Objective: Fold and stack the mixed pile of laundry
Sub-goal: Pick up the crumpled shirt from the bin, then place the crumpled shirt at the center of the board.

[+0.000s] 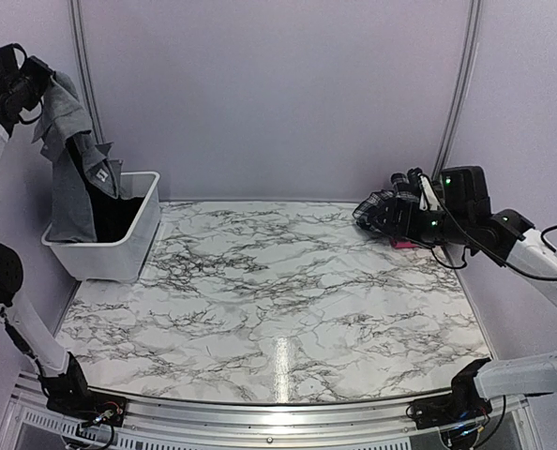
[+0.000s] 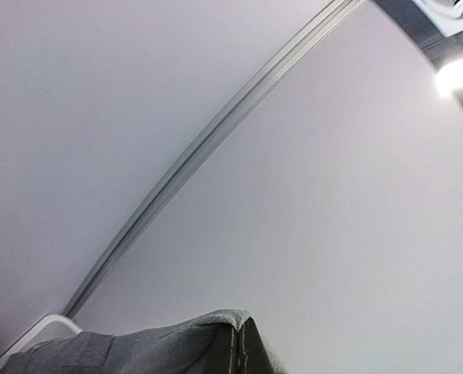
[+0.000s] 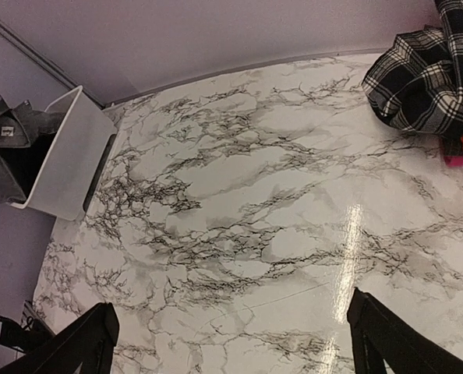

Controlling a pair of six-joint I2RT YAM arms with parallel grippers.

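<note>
My left gripper (image 1: 40,92) is raised high at the far left and is shut on a grey garment (image 1: 70,159). The garment hangs down into the white basket (image 1: 119,251); its top fold fills the bottom of the left wrist view (image 2: 177,347), where the fingers are hidden. More dark cloth (image 3: 27,167) lies inside the basket. At the back right lies a black-and-white plaid piece (image 1: 376,204) (image 3: 426,78) on a red-pink piece (image 1: 402,244) (image 3: 461,156). My right gripper (image 1: 410,202) (image 3: 231,343) hovers beside them, open and holding nothing.
The white basket (image 3: 68,156) stands at the table's back left corner against the wall. Marble tabletop (image 1: 288,300) stretches between the basket and the plaid heap. Grey walls with metal rails (image 1: 457,94) close the back and sides.
</note>
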